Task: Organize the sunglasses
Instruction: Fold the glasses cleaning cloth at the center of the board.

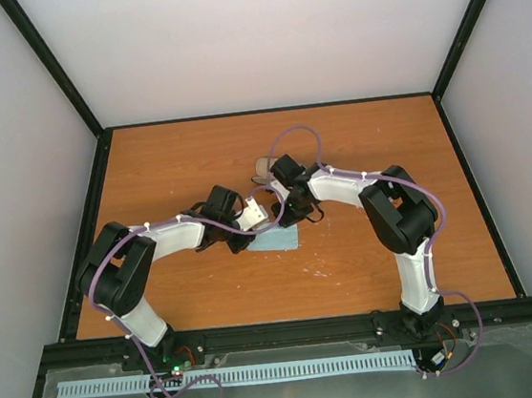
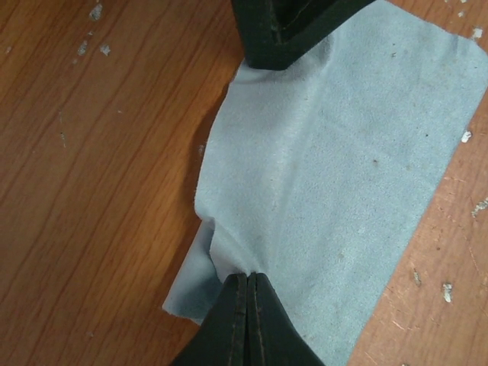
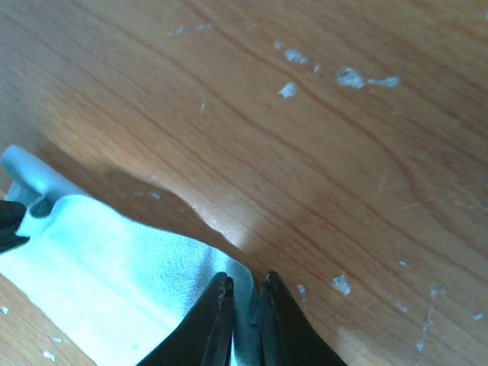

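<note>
The sunglasses do not show in any view. A pale blue cloth [image 1: 280, 241] lies on the wooden table between the two arms. My left gripper [image 1: 249, 234] is shut on the cloth's far edge, which bunches up at its closed tips [image 2: 248, 276]. The cloth [image 2: 335, 168] spreads flat on the near side of them. My right gripper [image 1: 285, 218] pinches the same edge of the cloth [image 3: 114, 282], a fold of it held between its tips [image 3: 244, 288]. The right gripper's fingers [image 2: 282, 30] show at the top of the left wrist view.
A small beige-grey thing [image 1: 263, 169] peeks out behind the right wrist; I cannot tell what it is. The wooden table [image 1: 194, 159] has a black frame and grey walls around it. White flecks dot the wood [image 3: 351, 76].
</note>
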### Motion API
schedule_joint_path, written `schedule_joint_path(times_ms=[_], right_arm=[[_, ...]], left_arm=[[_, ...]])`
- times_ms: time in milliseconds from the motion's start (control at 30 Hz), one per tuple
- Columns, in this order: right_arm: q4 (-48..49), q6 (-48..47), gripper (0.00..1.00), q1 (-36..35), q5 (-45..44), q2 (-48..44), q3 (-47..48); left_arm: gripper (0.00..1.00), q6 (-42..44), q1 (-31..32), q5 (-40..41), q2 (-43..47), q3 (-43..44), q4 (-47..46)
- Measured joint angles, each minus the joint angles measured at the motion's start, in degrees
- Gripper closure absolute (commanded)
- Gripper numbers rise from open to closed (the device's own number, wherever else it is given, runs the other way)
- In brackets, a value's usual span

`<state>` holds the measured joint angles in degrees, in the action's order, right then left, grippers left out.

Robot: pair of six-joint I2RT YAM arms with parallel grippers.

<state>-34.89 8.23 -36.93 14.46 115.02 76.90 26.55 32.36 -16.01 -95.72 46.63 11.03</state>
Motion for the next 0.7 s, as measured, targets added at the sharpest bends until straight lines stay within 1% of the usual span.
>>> schedule_joint_path(times_ms=[67, 267, 567, 700], right_arm=[[0.1, 0.1, 0.97, 0.0, 0.3, 0.0, -0.2], [1.2, 0.5, 0.97, -0.1, 0.2, -0.9, -1.5], [4.5, 1.4, 0.97, -0.2, -0.3, -6.3, -3.5], [5.7, 1.7, 0.97, -0.2, -0.4, -7.2, -4.1]], left_arm=[[0.98, 0.0, 0.0, 0.0, 0.0, 0.0, -0.1], [0.98, 0.0, 0.0, 0.2, 0.0, 0.0, -0.3], [0.98, 0.0, 0.0, 0.6, 0.0, 0.0, -0.7], [0.98, 0.0, 0.0, 0.7, 0.0, 0.0, -0.9]])
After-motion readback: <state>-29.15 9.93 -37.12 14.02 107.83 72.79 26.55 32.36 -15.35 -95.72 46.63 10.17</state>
